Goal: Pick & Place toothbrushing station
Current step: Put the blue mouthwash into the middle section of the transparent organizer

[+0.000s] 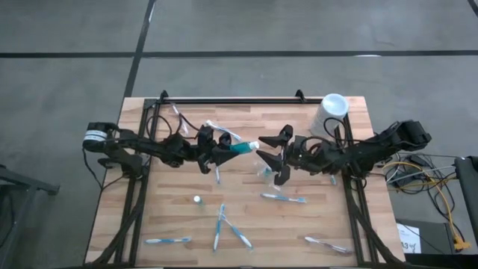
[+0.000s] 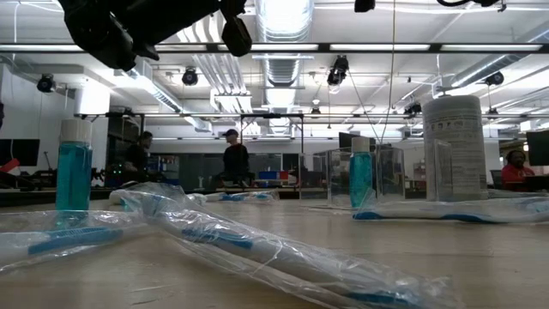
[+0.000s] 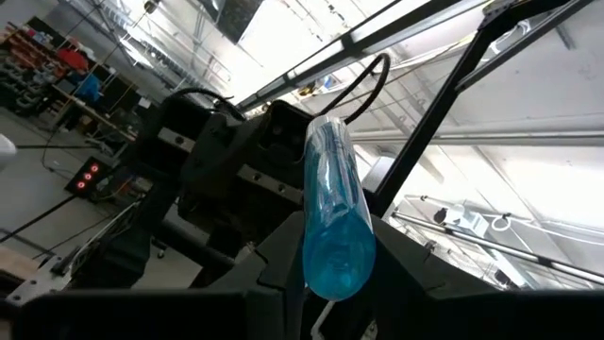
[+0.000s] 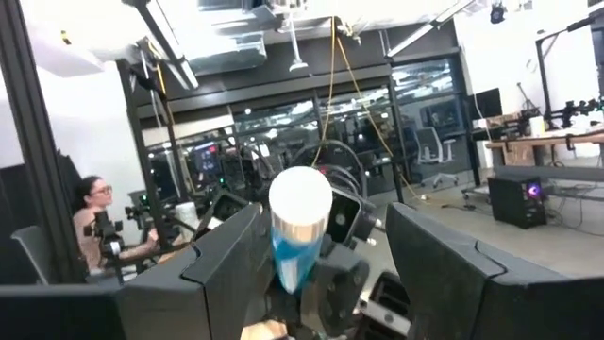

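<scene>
Item: blue tube (image 1: 240, 147), white-capped, lifted above mid-table between the two grippers.
- Left gripper (image 1: 222, 152): fingers closed on the tube's blue end, which stands up between them in the left wrist view (image 3: 335, 227).
- Right gripper (image 1: 275, 158): fingers spread wide and holding nothing; the tube's white cap (image 4: 300, 200) points into the gap just ahead of them.
- Step in hand, as judged: an arm-to-arm handover, receiver not yet closed.
- Next move calls for: right fingers closing on the cap end before the left lets go.

Beneath the right gripper: clear plastic box (image 1: 267, 171).
Farther off: wrapped toothbrushes (image 1: 283, 198), (image 1: 167, 240), (image 1: 326, 243), and a standing tube (image 1: 197, 200).
Beyond the right gripper, at the table's far edge: tall white cylinder (image 1: 330, 113).
</scene>
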{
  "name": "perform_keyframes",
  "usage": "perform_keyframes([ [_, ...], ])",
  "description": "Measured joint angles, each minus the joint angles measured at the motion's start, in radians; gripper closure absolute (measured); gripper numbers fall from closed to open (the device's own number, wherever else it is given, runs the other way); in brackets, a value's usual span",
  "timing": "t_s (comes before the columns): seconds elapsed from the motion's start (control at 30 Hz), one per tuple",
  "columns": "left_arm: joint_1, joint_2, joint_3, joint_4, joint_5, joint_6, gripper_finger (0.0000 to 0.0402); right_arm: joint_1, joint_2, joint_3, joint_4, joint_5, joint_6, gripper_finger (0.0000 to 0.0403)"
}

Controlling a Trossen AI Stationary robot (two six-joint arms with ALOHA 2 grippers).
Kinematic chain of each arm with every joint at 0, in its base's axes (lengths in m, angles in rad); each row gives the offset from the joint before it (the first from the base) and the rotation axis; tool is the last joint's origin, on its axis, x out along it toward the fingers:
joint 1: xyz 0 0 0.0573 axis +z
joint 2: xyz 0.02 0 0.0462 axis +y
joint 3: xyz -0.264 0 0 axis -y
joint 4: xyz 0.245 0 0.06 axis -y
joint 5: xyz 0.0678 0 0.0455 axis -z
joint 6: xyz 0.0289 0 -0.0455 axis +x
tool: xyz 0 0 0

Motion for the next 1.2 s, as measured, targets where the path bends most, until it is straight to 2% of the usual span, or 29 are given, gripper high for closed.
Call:
perform_keyframes([
  [0.33,0.0,0.0,0.015,-0.005,0.021,-0.003,0.0309,-0.022,0.126,0.073,-0.008,0.005,-0.004,0.0179],
  [0.47,0.0,0.0,0.012,-0.007,0.024,-0.006,0.0309,-0.025,0.147,0.112,-0.002,0.008,-0.063,0.0179],
  [0.7,0.0,0.0,0.011,-0.008,0.032,-0.008,0.0309,-0.026,0.119,0.133,-0.042,0.01,-0.105,0.0179],
  [0.93,0.0,0.0,0.011,-0.007,0.033,-0.008,0.0309,-0.02,0.059,0.095,-0.072,0.007,-0.101,0.0181],
  [1.2,0.0,0.0,0.012,-0.009,0.035,-0.005,0.0309,-0.016,0.013,0.089,-0.113,0.007,-0.1,0.0214],
])
